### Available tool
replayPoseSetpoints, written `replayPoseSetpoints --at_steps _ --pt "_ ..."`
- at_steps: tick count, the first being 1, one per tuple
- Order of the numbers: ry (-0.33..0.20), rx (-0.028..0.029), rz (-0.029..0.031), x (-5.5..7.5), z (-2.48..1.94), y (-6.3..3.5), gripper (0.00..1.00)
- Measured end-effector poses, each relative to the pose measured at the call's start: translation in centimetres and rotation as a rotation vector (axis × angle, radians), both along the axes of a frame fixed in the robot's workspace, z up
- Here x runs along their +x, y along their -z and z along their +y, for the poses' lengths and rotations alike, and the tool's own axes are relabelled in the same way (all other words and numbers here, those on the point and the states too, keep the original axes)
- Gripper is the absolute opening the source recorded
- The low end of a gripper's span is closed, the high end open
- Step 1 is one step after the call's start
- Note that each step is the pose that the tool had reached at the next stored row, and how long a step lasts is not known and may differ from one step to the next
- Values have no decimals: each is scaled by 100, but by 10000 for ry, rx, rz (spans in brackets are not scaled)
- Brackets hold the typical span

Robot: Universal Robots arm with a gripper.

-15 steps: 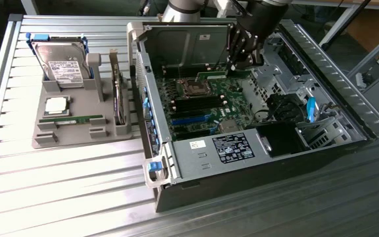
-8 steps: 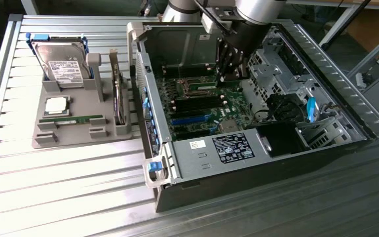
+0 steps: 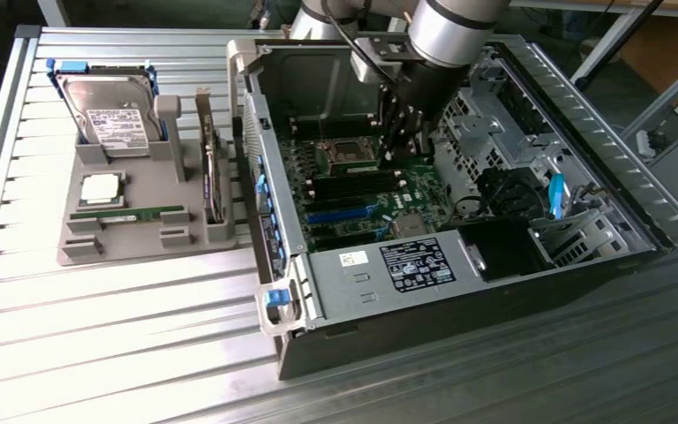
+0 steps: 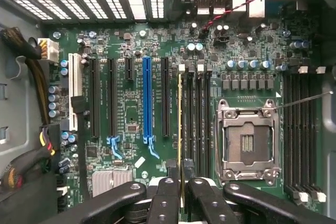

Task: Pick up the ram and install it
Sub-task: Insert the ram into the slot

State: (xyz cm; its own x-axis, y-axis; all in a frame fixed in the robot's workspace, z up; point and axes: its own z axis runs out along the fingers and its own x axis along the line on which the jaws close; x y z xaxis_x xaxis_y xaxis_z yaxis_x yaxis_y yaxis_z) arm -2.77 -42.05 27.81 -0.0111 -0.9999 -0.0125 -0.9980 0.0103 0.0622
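- The gripper (image 4: pixel 182 184) is clenched on the ram (image 4: pixel 180 129), the thin stick pinched edge-on between its black fingers.
- The ram lines up along the black memory slots (image 4: pixel 200 119), over the one farthest from the socket; seated or not, can't tell.
- Just beside those, the open processor socket (image 4: pixel 247 140).
- Further off, the blue expansion slot (image 4: pixel 146 98).
- Outside the computer case (image 3: pixel 351 283), a second green stick (image 3: pixel 127 215) stands on edge in the grey tray (image 3: pixel 139 252).

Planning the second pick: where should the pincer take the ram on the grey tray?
Mid-length, across its two flat faces, coming straight down from above. The ram is long and thin, and it seems to sit on edge in a slot of the grey tray, leaving its upper edge exposed.
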Motion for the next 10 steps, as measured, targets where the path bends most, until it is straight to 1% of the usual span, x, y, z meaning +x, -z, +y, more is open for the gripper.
replayPoseSetpoints --at_steps 1,5,9,10 --pt "-1 -1 0 -11 0 41 12" --pt "-1 0 0 -35 11 148 12" --pt "-1 0 0 -45 11 219 12" --pt "-1 0 0 -58 12 262 12"
